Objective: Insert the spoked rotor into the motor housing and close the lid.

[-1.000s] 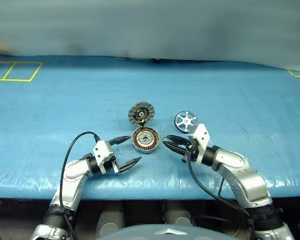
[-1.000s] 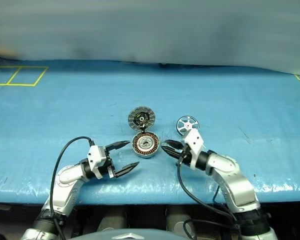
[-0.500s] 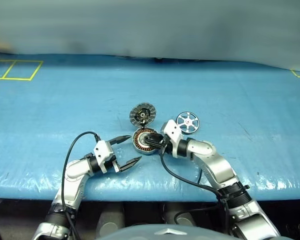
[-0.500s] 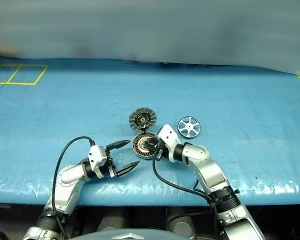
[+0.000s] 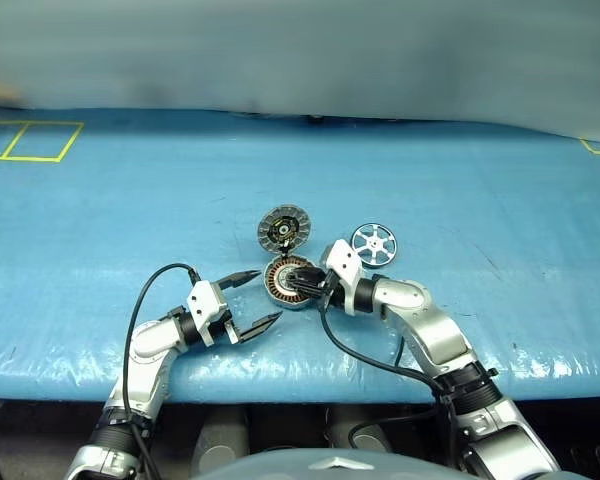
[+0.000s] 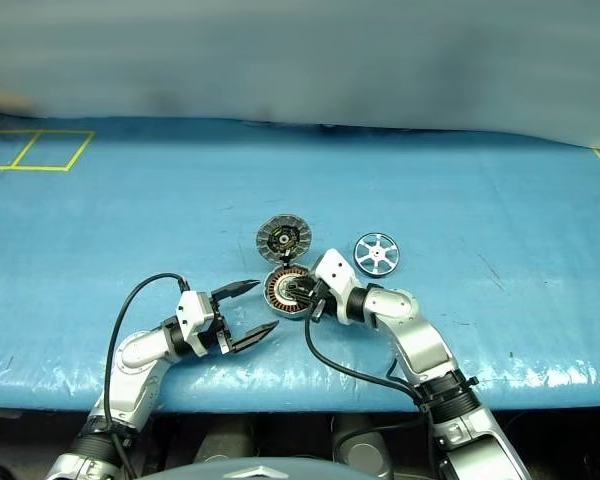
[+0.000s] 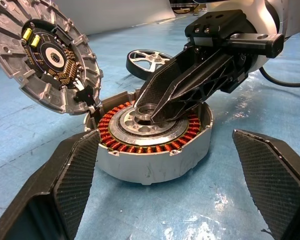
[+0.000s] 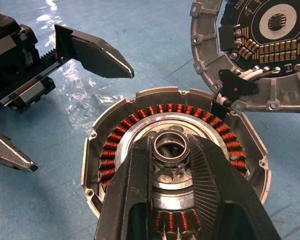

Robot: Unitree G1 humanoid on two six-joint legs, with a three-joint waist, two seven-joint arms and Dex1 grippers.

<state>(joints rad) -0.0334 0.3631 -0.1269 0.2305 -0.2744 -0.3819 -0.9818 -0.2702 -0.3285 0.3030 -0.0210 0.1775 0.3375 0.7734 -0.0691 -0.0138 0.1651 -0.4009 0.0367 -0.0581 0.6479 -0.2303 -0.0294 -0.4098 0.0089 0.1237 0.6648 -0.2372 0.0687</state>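
The right end effector (image 8: pixel 170 150) is holding a small silver ring at the centre of the motor housing. The spoked rotor (image 5: pixel 372 243) is lying just behind that end effector on the table (image 5: pixel 480 180), uninserted; the lid (image 7: pixel 42 55) is standing open, and the left end effector (image 5: pixel 257 300) is waiting spread wide beside the housing.

A glossy, wrinkled blue plastic sheet (image 5: pixel 130 200) is covering the whole work surface, catching glare along its near edge. Thin yellow tape lines (image 5: pixel 25 140) are marking out two joined boxes at the far left corner (another short yellow corner mark (image 5: pixel 595 148) is showing at the far right edge). A pale grey wall (image 5: pixel 300 50) is running behind the sheet.
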